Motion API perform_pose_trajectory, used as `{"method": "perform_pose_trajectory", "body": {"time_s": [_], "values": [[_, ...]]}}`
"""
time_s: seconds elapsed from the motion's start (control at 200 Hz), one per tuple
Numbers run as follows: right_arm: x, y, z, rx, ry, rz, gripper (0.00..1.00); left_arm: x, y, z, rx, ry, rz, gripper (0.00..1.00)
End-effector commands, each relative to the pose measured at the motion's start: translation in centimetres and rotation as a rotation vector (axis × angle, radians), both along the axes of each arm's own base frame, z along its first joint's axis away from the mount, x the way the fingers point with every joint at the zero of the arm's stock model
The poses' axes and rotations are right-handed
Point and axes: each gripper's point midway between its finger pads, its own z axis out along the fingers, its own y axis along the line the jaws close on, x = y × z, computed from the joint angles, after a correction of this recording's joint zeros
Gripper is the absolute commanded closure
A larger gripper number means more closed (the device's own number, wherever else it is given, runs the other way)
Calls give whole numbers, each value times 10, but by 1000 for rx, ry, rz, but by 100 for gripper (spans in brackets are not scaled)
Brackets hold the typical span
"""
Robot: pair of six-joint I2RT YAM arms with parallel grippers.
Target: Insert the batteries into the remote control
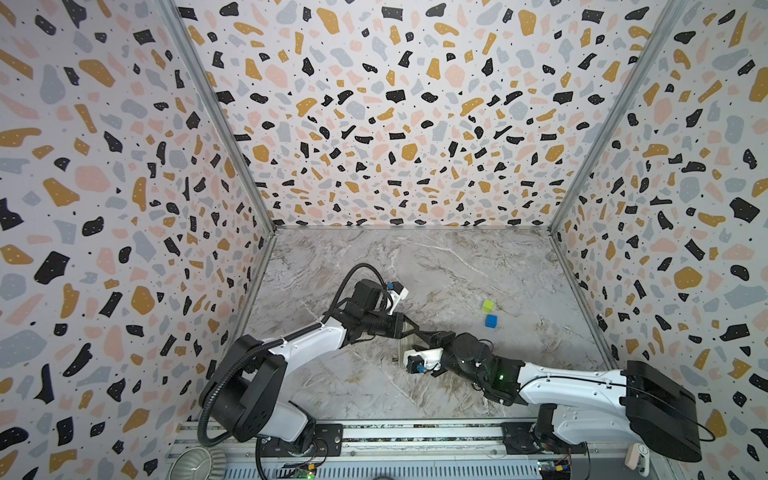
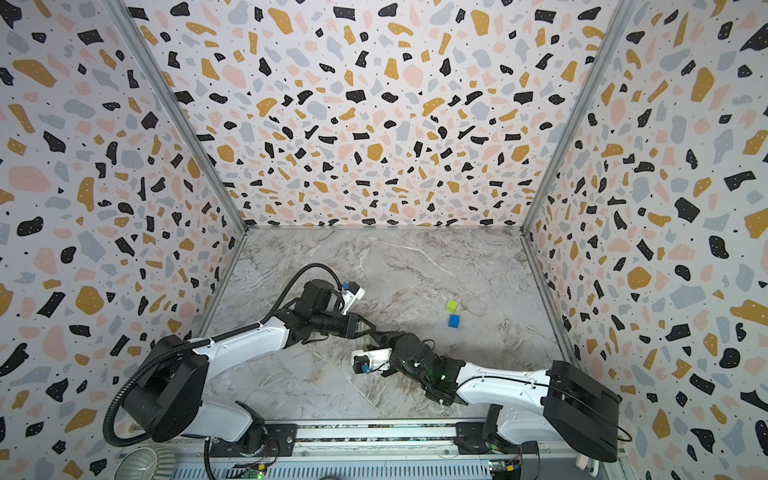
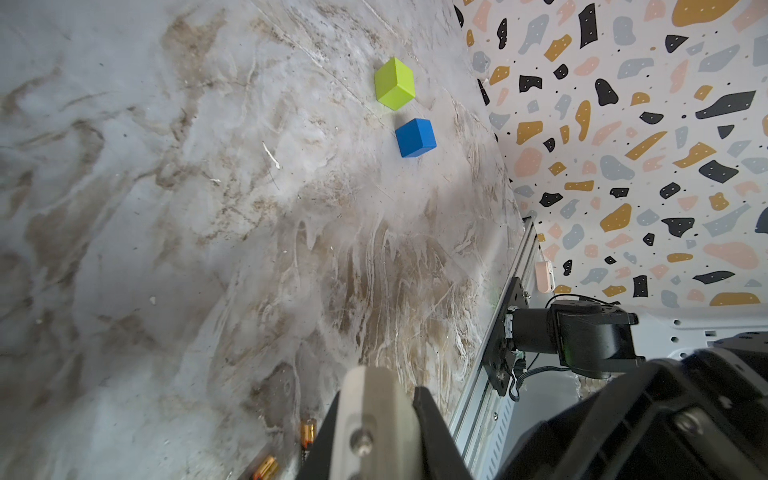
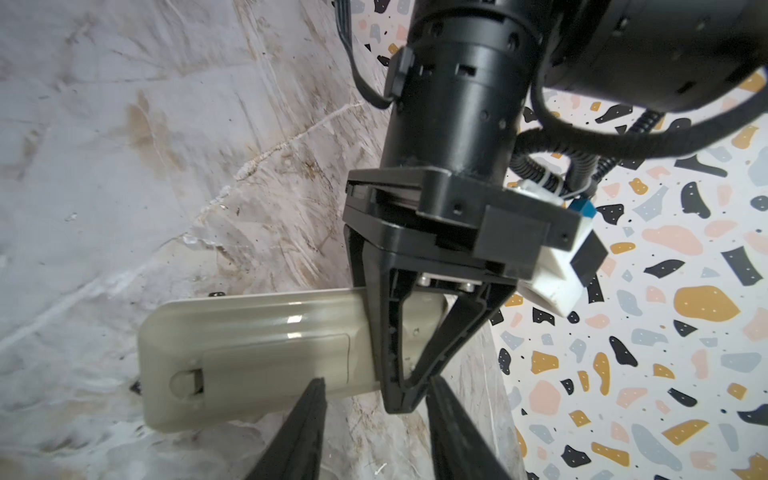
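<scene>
The remote control (image 4: 257, 345) is a pale slim body turned back side out, showing its battery cover and latch. My left gripper (image 4: 401, 397) is shut on it near one end, holding it well above the marble table. From the left wrist view the remote (image 3: 374, 399) shows end-on between the black fingers (image 3: 430, 419). Two batteries (image 3: 308, 432) (image 3: 266, 467) lie on the table beside the left gripper. My right gripper (image 4: 376, 388) is open, one fingertip by the remote's cover end, with nothing between its fingers. In both top views the grippers (image 1: 415, 334) (image 2: 372, 332) meet at mid-table.
A green cube (image 1: 488, 306) (image 3: 394, 83) and a blue cube (image 1: 491, 320) (image 3: 414, 137) sit on the marble to the right of the grippers. Patterned walls enclose the table on three sides. A metal rail (image 1: 415, 434) runs along the front edge.
</scene>
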Motion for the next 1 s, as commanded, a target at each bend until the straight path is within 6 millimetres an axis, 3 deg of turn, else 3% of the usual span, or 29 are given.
{"method": "perform_pose_trajectory", "body": {"time_s": [0.0, 0.18, 0.996], "values": [[-21, 3, -3, 21, 67, 78, 44, 5, -4, 14, -26, -37, -19, 100], [-21, 5, -14, -7, 87, 80, 34, 3, -5, 17, -38, -44, -26, 100], [-9, 11, -19, -14, 63, 40, 28, 0, -10, 20, -78, -26, -42, 100]]}}
